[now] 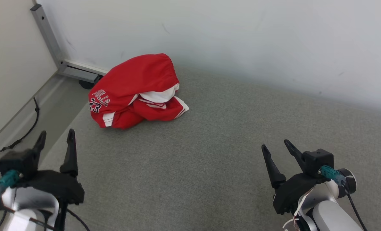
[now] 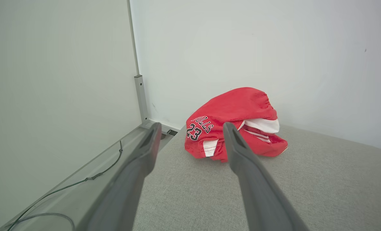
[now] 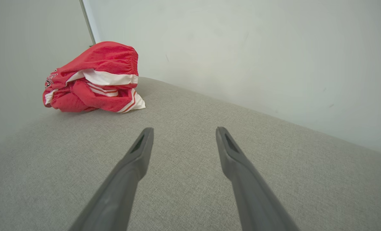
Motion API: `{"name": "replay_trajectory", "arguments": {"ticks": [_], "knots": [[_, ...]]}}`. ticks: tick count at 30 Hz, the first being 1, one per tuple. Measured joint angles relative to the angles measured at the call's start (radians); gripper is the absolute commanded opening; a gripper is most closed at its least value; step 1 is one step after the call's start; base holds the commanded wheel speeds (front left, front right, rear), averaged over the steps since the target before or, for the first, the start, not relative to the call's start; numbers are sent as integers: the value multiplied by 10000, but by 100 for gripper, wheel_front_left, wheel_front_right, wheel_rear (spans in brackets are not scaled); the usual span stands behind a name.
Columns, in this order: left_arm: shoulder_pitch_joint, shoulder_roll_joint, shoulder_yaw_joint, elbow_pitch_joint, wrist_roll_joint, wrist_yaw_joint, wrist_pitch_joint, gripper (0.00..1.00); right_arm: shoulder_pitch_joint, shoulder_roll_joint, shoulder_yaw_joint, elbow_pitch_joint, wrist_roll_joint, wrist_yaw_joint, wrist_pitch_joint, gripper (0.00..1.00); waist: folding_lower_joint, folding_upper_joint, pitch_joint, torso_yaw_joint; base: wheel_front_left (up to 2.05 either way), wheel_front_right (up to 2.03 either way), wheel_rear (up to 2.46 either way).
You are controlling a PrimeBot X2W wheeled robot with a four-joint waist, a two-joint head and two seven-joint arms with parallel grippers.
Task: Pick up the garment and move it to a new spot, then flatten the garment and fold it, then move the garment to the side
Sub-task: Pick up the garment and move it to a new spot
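A red garment (image 1: pixel 136 91) with white trim and the number 23 lies crumpled in a heap on the grey fabric surface (image 1: pixel 209 154), near the back left corner by the wall. It looks like sports shorts with an elastic waistband. In the left wrist view the garment (image 2: pixel 232 122) lies ahead of the fingers; in the right wrist view the garment (image 3: pixel 94 78) is at the upper left. My left gripper (image 1: pixel 56 138) hovers open at the lower left, well short of the heap. My right gripper (image 1: pixel 277 146) stands open at the lower right, empty.
A white wall (image 1: pixel 241 38) runs along the back, close behind the heap. A grey metal post and foot (image 1: pixel 65 62) stand in the back left corner. A black cable (image 1: pixel 20 134) trails along the floor strip left of the surface's edge.
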Motion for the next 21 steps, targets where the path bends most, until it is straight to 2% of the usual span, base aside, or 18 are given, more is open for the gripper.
{"name": "replay_trajectory", "arguments": {"ticks": [4, 13, 21], "knots": [[-1101, 265, 48, 489, -238, -418, 265, 100, -7, -132, 2, -119, -56, 0, 90, 100, 0, 0, 265, -332, 0, 0, 0], [-3439, 533, 744, 1661, -1166, -976, 757, 100, -656, -347, -21, -506, -188, -4, 337, 100, 1, 1, 1166, -1099, 0, 0, 0], [-4792, 1120, 1085, 3110, -1499, -1198, 1200, 100, -1145, -370, -8, -763, -293, -10, 441, 100, 2, 2, 1858, -1863, 0, 0, 0]]}}
